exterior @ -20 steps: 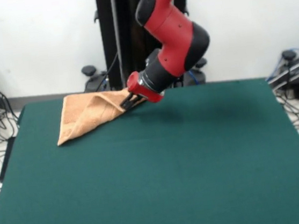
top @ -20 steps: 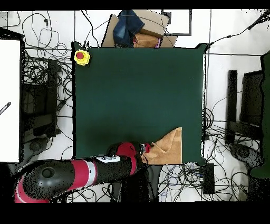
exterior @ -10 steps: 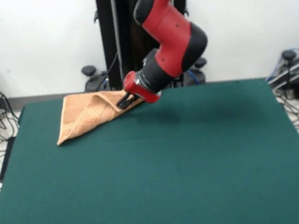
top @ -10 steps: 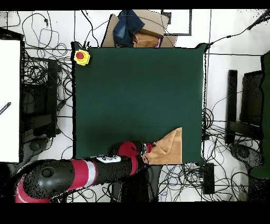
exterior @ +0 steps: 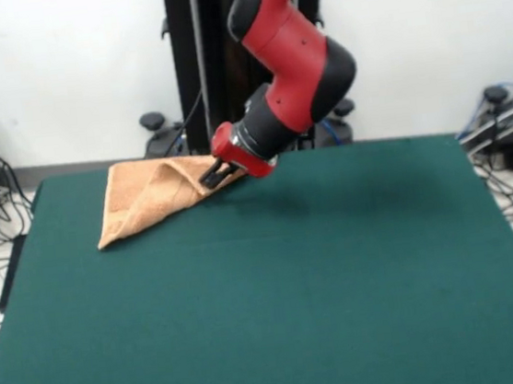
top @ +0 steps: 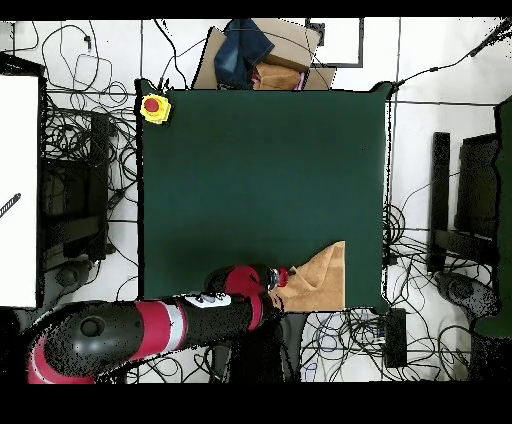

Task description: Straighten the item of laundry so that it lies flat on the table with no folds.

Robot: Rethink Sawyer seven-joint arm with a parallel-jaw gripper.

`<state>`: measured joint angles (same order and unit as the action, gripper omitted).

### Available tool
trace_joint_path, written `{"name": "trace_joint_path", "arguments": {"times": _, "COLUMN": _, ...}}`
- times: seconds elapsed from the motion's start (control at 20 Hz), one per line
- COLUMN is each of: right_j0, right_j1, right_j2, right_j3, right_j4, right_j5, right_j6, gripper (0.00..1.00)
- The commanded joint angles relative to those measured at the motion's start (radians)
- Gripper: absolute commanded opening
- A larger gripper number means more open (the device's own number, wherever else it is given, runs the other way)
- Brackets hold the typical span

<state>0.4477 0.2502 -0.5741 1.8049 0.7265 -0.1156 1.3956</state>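
Barely shifted, the gripper (exterior: 210, 173) stays clenched on the folded peach hand towel (exterior: 150, 197), table's (exterior: 279, 310) eleven o'clock corner.

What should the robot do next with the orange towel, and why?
Probably pull that corner sideways, out over the bare green table. The towel is folded into a triangle at the table's edge, and the claw sits right at its pointed corner. Dragging it out should open the fold.

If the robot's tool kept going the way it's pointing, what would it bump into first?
Probably the towel: the tool points down-left right at its folded corner, seemingly already touching it. The green table lies just beneath.
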Motion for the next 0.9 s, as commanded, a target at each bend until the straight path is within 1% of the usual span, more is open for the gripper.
{"name": "trace_joint_path", "arguments": {"times": 0.05, "right_j0": -0.029, "right_j1": -0.042, "right_j2": 0.061, "right_j3": -0.097, "right_j4": 0.038, "right_j5": 0.11, "right_j6": 0.228, "gripper": 0.0}}
{"name": "trace_joint_path", "arguments": {"times": 0.15, "right_j0": -0.023, "right_j1": -0.038, "right_j2": 0.047, "right_j3": -0.11, "right_j4": 0.049, "right_j5": 0.126, "right_j6": 0.227, "gripper": 0.0}}
{"name": "trace_joint_path", "arguments": {"times": 0.3, "right_j0": -0.043, "right_j1": -0.046, "right_j2": 0.055, "right_j3": -0.122, "right_j4": 0.048, "right_j5": 0.108, "right_j6": 0.226, "gripper": 0.0}}
{"name": "trace_joint_path", "arguments": {"times": 0.5, "right_j0": -0.044, "right_j1": -0.045, "right_j2": 0.047, "right_j3": -0.143, "right_j4": 0.065, "right_j5": 0.103, "right_j6": 0.232, "gripper": 0.0}}
{"name": "trace_joint_path", "arguments": {"times": 0.7, "right_j0": -0.051, "right_j1": -0.062, "right_j2": 0.052, "right_j3": -0.13, "right_j4": 0.053, "right_j5": 0.122, "right_j6": 0.225, "gripper": 0.0}}
{"name": "trace_joint_path", "arguments": {"times": 0.75, "right_j0": -0.039, "right_j1": -0.056, "right_j2": 0.039, "right_j3": -0.125, "right_j4": 0.056, "right_j5": 0.138, "right_j6": 0.225, "gripper": 0.0}}
{"name": "trace_joint_path", "arguments": {"times": 0.9, "right_j0": -0.033, "right_j1": -0.028, "right_j2": 0.041, "right_j3": -0.114, "right_j4": 0.057, "right_j5": 0.149, "right_j6": 0.228, "gripper": 0.0}}
